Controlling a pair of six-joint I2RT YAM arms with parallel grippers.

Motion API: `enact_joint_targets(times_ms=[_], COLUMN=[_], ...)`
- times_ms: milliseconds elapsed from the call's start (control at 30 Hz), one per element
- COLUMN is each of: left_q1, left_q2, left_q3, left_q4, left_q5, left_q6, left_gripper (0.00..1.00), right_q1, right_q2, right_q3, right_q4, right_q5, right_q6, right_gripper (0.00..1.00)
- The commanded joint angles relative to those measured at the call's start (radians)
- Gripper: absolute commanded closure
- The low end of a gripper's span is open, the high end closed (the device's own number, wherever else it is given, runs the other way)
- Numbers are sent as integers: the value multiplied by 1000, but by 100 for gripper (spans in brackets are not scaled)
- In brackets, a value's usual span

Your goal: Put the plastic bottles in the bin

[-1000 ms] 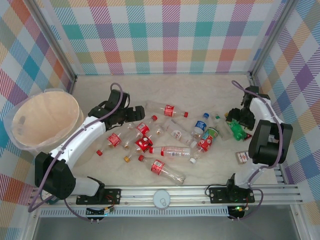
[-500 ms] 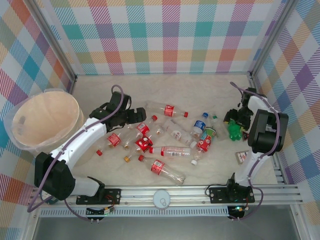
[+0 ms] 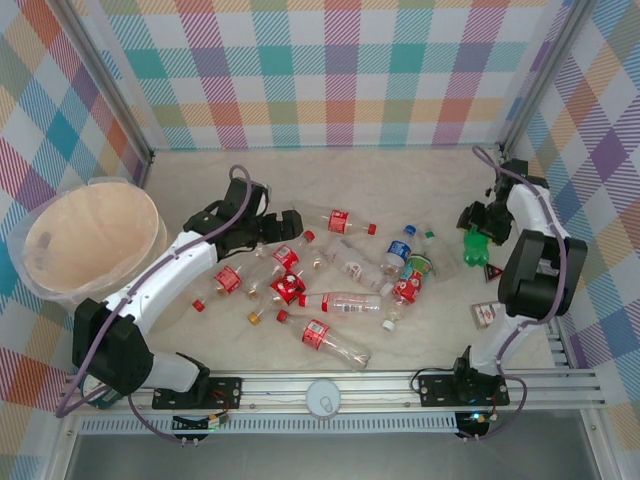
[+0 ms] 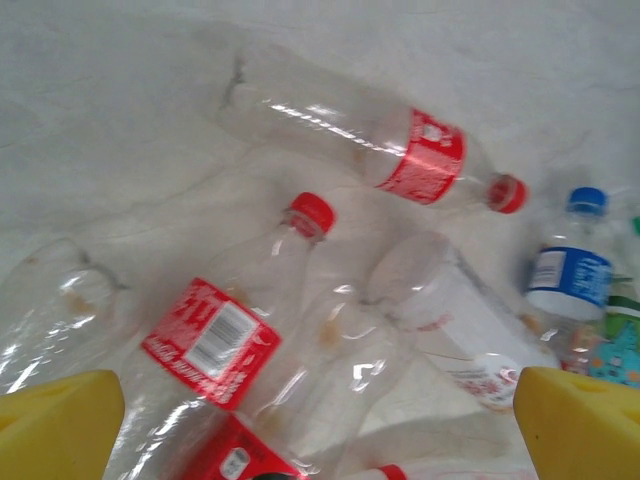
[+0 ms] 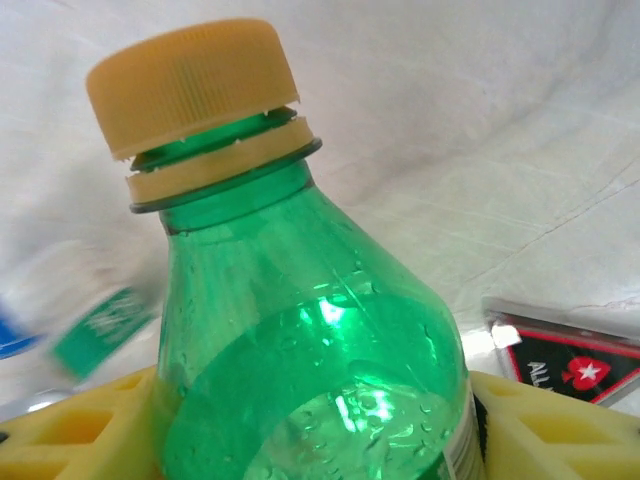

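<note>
"ALL" on small box [image 5: 561,362]

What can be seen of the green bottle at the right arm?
The green bottle is translucent green plastic with a yellow-orange ribbed cap and matching collar ring, screwed on. Droplets speckle its wall, and what looks like a label edge shows low down. The right hand holds it, a yellow pad against each side, over the right side of the table.

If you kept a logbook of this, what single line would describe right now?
left end effector: open, above clear bottles | right end effector: shut on green bottle | bin: at left edge
</note>
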Motion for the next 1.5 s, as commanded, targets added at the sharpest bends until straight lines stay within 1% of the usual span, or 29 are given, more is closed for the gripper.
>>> enact_joint_targets(times_ms=[0, 100, 133, 200, 267, 367, 467, 633, 767, 867, 967, 1133, 1267, 1467], left_q1=[-13, -22, -29, -49, -77, -120, -163, -203, -218, -226, -237, -253, -252, -253], left_q2=[-2, 17, 28, 54, 86, 147, 197, 251, 282, 309, 334, 366, 371, 362], left_q3=[35, 20, 18, 17, 24, 47, 59, 84, 97, 101, 114, 124, 114, 123], left_q4=[100, 236, 308, 394, 464, 526, 569, 602, 643, 693, 730, 743, 757, 712], left_q5=[175, 358, 413, 486, 522, 545, 547, 503, 468, 465, 464, 456, 429, 402], left_q6=[-20, -42, -58, -88, -117, -156, -166, -172, -190, -221, -241, -255, -268, -251], left_gripper=[0, 0, 1, 0, 0, 0, 0, 0, 0, 0, 3, 13, 24, 41], right_q1=[-2, 25, 44, 96, 160, 240, 287, 351, 382, 401, 414, 421, 428, 428], right_q2=[-104, -171, -189, -212, -216, -220, -222, -208, -190, -178, -166, -159, -153, -155], right_q3=[37, -21, -51, -97, -126, -160, -177, -192, -188, -192, -189, -180, -179, -167], right_q4=[-34, 50, 94, 168, 219, 296, 368, 467, 483, 518, 541, 558, 561, 537], right_q5=[-233, -484, -572, -690, -762, -824, -848, -883, -895, -903, -904, -908, -920, -919], right_q6=[76, 193, 241, 319, 375, 449, 509, 582, 590, 608, 616, 622, 619, 592], right_gripper=[37, 37, 38, 37, 37, 37, 37, 37, 37, 36, 36, 36, 36, 36])
